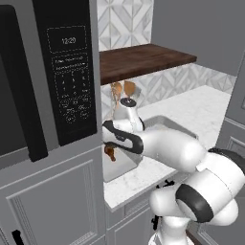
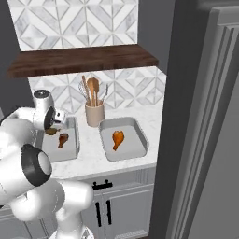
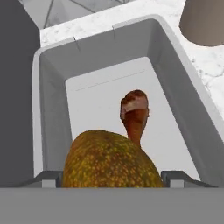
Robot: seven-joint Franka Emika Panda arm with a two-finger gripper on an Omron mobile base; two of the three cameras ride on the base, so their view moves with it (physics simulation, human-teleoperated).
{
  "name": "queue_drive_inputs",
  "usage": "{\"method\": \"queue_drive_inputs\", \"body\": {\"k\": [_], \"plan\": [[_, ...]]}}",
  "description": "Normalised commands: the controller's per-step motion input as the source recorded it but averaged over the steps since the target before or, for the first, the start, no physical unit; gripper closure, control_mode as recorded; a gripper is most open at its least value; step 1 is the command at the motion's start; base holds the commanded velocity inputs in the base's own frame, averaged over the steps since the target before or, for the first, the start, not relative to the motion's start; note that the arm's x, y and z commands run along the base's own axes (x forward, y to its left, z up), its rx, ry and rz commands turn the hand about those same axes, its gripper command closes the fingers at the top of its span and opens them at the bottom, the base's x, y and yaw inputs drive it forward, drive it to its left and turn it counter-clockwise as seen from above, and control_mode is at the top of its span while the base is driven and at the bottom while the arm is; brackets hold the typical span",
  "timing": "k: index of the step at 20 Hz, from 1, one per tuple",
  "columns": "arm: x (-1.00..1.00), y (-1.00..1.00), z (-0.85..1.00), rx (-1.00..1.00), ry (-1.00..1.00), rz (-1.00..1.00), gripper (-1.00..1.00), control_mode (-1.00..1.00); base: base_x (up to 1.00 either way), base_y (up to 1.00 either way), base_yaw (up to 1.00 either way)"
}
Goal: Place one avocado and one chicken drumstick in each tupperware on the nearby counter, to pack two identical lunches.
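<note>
My gripper (image 3: 111, 177) is shut on the avocado (image 3: 109, 162), a mottled yellow-brown fruit held just above the left tupperware (image 3: 50, 109). In that tray lies one chicken drumstick (image 3: 134, 114), fat end away from me. The right base view has the gripper (image 2: 51, 130) with the avocado (image 2: 50, 132) over the left tupperware (image 2: 58, 151) and its drumstick (image 2: 62, 139). The right tupperware (image 2: 133, 145) holds the other drumstick (image 2: 118, 138). From the left base view, the drumstick (image 1: 110, 152) peeks out under my hand in the near tupperware (image 1: 122, 168).
A beige utensil crock (image 2: 94, 113) stands behind the trays on the white counter (image 2: 93, 162). A dark wooden shelf (image 2: 84, 59) hangs above. A tall cabinet with a microwave (image 1: 67, 72) flanks the left tray; a grey panel (image 2: 205, 121) walls the right.
</note>
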Motion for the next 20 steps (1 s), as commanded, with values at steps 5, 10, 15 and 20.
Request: {"method": "queue_drive_inputs", "body": {"k": [5,10,15,20], "plan": [[0.47,0.15,-0.9,0.0,0.02,0.07,1.0,-1.0,0.0,0.0,0.0],[0.84,0.35,-0.69,0.0,0.0,0.0,-1.0,-1.0,0.0,0.0,0.0],[0.13,0.0,0.22,0.0,-0.02,-0.01,-1.0,-1.0,0.0,0.0,0.0],[-0.31,-0.23,1.0,0.0,-0.2,-0.1,-1.0,-1.0,0.0,0.0,0.0]]}}
